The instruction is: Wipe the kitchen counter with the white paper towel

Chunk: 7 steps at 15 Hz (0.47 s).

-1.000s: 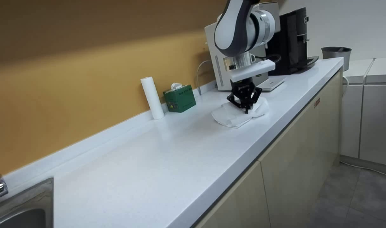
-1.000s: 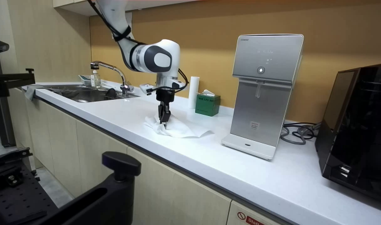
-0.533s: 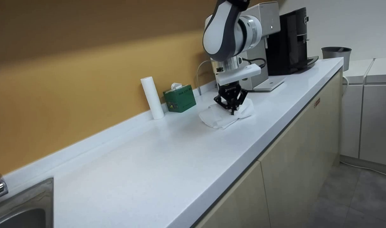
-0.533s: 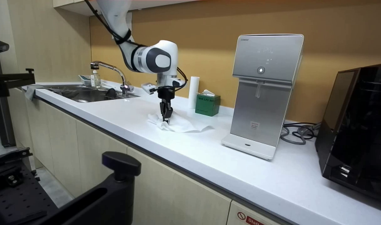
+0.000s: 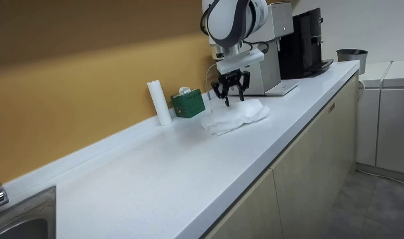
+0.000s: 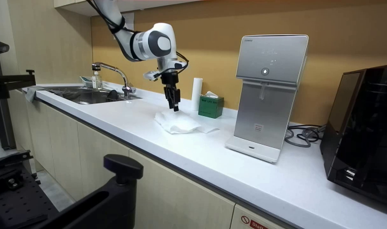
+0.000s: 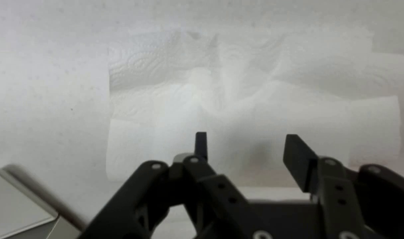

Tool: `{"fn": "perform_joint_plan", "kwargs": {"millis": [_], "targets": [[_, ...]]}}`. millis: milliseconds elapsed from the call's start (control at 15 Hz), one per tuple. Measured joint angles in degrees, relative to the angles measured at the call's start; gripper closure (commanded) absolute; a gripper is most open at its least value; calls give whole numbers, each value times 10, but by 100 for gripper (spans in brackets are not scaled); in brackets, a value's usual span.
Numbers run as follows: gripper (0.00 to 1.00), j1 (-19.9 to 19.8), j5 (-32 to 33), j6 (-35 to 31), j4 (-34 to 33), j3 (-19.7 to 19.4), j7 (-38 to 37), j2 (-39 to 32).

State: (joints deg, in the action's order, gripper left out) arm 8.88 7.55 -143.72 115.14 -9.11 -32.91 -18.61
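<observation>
Wrist view: looking down on the counter (image 7: 49, 83), revealing faint grey speckling on white and a darker fleck (image 7: 72, 109) near the paper towel (image 7: 251, 113).
Counter: running along a mustard-yellow wall (image 5: 89, 89), gleaming softly, meeting a low white upstand (image 5: 109, 144) at the back, covering pale wood-toned cabinets (image 5: 311, 142).
Sink (image 5: 44, 205): shining steel-grey at one end of the counter, just beside a chrome faucet (image 6: 127, 90).
White roll (image 5: 159, 103): standing on end near the wall, just beside a green tissue box (image 5: 188, 103).
Dispenser (image 6: 269, 92): rising tall and silver-grey in both exterior views, standing between the paper towel and a glossy black machine (image 6: 365, 136).
Cables (image 6: 303, 133): lying in loose loops on the counter between the dispenser and the black machine.
Bin (image 5: 352, 58): sitting beyond the far end of the counter in an exterior view.
Paper towel, place: lying on the counter beneath the fingers (image 7: 298, 159), near the tissue box yet apart from it.
Paper towel, look: spreading white in overlapping layers, wrinkling into raised folds around the middle, showing an embossed pattern of curved lines, thinning into a flat corner (image 6: 208, 128) toward the dispenser in an exterior view.
Fingers: hanging just above the paper towel, standing wide apart, pointing down from the arm (image 6: 149, 44).
</observation>
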Motion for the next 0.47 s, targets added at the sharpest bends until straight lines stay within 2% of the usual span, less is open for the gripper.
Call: {"fn": "perform_joint_plan", "kwargs": {"millis": [67,133,467], "targets": [[2,4,10,9,0,0,-10,15],[0,6,17,26,0,0,-19,29],[0,7,38,158,0,19,-61,87]]}}
